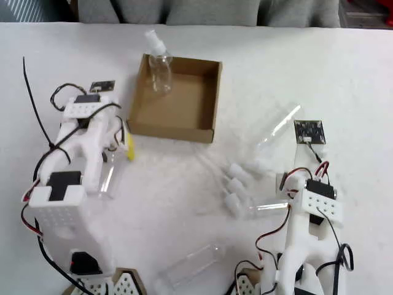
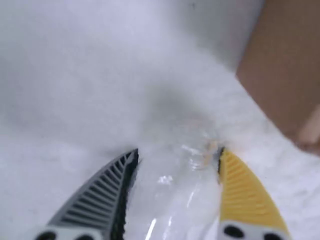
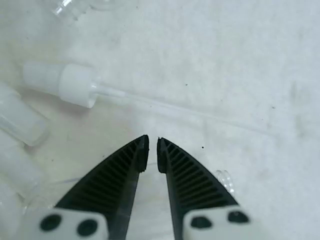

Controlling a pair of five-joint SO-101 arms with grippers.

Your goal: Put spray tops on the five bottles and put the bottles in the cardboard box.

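Brown cardboard box, clear bottle, white spray tops.

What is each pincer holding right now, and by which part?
The left pincer grips a clear bottle by its sides near the neck end. The right pincer is shut and holds nothing.

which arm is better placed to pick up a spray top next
Right. The right gripper, shut and empty, hovers close to a loose spray top; the left gripper is holding a clear bottle.
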